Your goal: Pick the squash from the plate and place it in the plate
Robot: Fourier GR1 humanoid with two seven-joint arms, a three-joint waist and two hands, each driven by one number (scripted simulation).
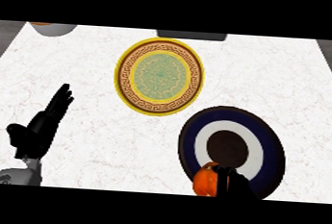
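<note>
An orange squash sits at the near rim of a dark blue plate with a white ring and brown middle, low on the right. My right hand comes in from the lower edge right beside the squash, its fingers curled against the squash's right side. A yellow plate with a brown patterned band and green middle lies farther back near the middle of the counter, with nothing on it. My left hand rests open at the lower left, fingers up.
The white marble counter ends at the left and right in grey floor. A pale bowl shows at the far left edge and a dark object at the far middle edge.
</note>
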